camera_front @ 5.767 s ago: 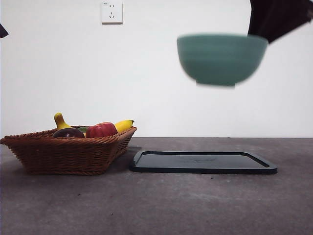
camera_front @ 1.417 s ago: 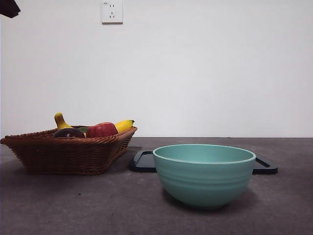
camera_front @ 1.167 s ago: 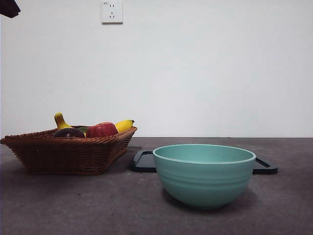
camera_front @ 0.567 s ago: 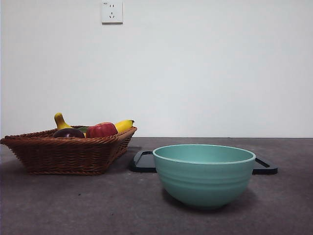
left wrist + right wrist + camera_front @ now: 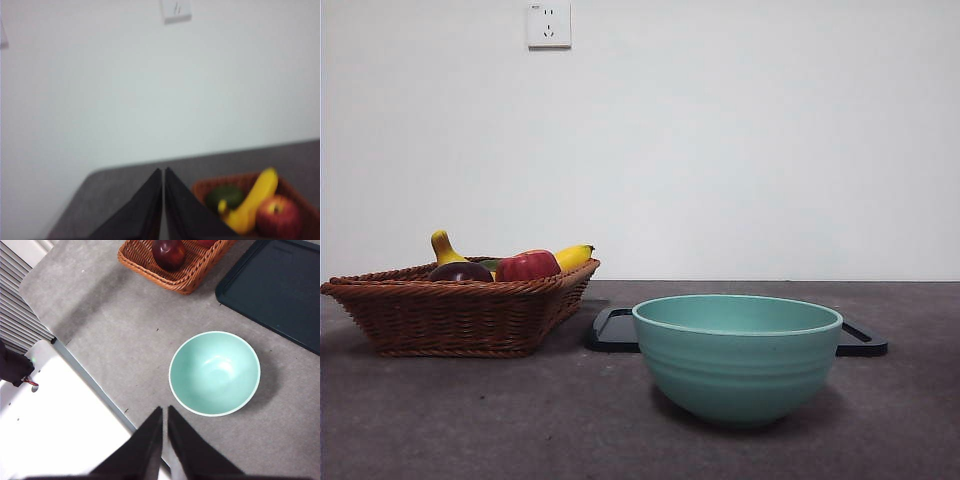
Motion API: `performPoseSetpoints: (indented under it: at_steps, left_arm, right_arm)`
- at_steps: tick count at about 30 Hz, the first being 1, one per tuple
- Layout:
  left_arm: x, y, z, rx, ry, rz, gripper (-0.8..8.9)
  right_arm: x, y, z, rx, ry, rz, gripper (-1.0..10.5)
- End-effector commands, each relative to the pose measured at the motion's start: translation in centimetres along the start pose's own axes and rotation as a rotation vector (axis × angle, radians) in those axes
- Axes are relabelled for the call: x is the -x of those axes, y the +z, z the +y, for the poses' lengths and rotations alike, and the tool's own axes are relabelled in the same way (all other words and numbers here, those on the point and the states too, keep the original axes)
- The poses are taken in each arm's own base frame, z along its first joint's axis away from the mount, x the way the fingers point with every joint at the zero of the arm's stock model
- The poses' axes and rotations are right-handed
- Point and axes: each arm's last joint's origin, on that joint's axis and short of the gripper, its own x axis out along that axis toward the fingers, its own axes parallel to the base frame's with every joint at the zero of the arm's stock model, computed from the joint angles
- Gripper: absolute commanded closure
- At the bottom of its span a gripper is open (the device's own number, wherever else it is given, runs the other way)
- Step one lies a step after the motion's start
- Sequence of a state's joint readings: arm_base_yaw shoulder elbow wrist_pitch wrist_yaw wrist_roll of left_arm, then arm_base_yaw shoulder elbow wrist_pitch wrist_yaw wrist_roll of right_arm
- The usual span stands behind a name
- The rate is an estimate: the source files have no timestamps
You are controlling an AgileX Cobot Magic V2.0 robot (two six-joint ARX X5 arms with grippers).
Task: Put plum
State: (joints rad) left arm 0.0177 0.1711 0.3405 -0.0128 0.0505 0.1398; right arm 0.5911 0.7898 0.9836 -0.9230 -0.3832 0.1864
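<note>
Plum (image 5: 459, 271): dark maroon, glossy, lying in the wicker basket (image 5: 460, 315) at the left, beside a red apple (image 5: 527, 266) and a banana (image 5: 573, 256); the rim hides its lower half. Centre-right, a green bowl (image 5: 738, 355) partly covers a black tray (image 5: 862, 340). Left gripper (image 5: 163, 172) and right gripper (image 5: 164, 411): jaws pressed together, empty, well apart from the plum.

Plum (image 5: 459, 271) half-hidden behind basket rim (image 5: 440, 288) — tray (image 5: 863, 340) mostly behind bowl (image 5: 738, 355).

left gripper (image 5: 163, 200): black, tapered flat jaws | right gripper (image 5: 164, 440): black, same wedge shape
</note>
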Motion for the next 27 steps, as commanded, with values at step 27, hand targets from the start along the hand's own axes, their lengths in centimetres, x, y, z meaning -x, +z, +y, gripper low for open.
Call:
performPoseSetpoints:
  at_steps: [27]
  left_arm:
    - [0.8, -11.1, -1.3, 0.136, 0.011, 0.308, 8.06]
  right_arm:
    - [0.1, 0.4, 0.3, 0.024, 0.012, -0.014, 9.4]
